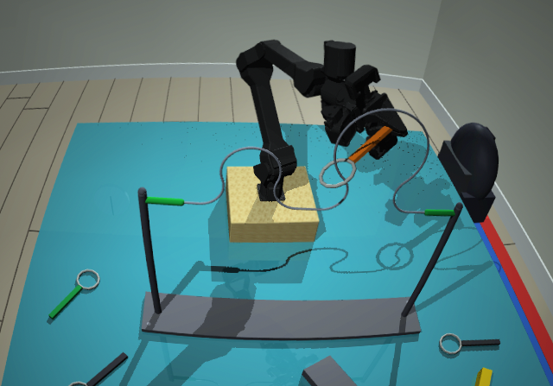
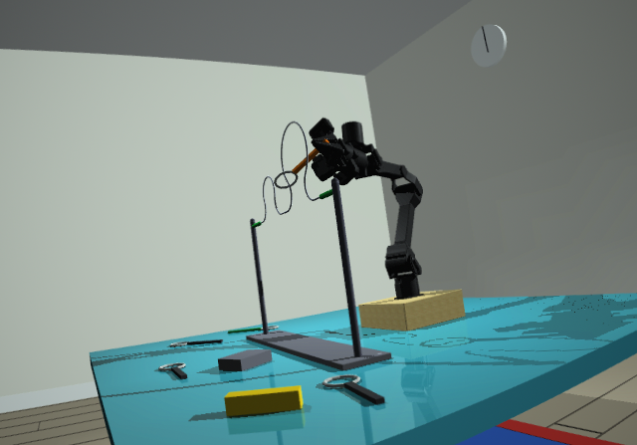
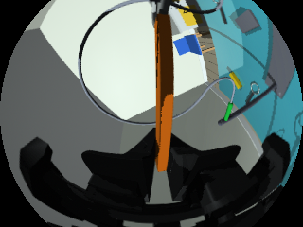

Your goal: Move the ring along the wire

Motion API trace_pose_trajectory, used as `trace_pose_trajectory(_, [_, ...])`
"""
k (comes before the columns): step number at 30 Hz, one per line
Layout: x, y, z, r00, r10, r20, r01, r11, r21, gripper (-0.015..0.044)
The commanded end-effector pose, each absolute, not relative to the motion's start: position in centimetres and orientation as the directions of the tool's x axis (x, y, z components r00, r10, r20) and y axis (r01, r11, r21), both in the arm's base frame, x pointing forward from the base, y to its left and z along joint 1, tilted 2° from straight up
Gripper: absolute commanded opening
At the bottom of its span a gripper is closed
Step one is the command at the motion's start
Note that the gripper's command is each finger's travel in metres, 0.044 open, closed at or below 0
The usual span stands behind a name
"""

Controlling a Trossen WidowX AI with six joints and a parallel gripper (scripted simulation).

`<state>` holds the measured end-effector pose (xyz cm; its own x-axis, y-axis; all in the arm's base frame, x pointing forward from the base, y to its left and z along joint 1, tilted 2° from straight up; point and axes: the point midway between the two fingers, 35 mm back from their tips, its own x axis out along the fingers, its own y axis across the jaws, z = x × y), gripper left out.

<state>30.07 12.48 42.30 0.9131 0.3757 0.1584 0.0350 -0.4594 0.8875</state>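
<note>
The orange handle (image 1: 369,144) (image 2: 305,162) (image 3: 164,104) slants up from its ring. My gripper (image 1: 387,135) (image 2: 324,144) (image 3: 158,130) is shut on the handle's upper end, behind the wire's tall loop in the top view. The pale ring (image 1: 331,186) (image 2: 284,187) surrounds the grey wire (image 1: 428,142) (image 2: 293,122) (image 3: 80,71) at the tall loop's lower left; touching or not cannot be told. One green part (image 1: 165,201) (image 2: 256,224) is by the left post (image 1: 150,256) (image 2: 259,276), the other (image 1: 439,212) (image 2: 325,193) (image 3: 228,112) by the right post (image 1: 430,261) (image 2: 345,270).
The posts stand on a grey base plate (image 1: 276,319). The arm stands on a wooden block (image 1: 272,232) (image 2: 383,317). A large dark object (image 1: 475,159) is at the right. A green-handled ring (image 1: 66,301), black-handled rings, a grey block (image 2: 244,360) and a yellow block (image 2: 263,401) lie around.
</note>
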Motion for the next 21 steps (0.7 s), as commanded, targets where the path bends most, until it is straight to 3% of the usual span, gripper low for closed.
trace_pose_trajectory(1, [30.0,12.55,42.53,0.912,0.385,0.145,0.033,-0.42,0.907,-0.015])
trace_pose_trajectory(21, [30.06,12.85,41.8,0.916,0.4,0.026,0.055,-0.191,0.98,-0.015])
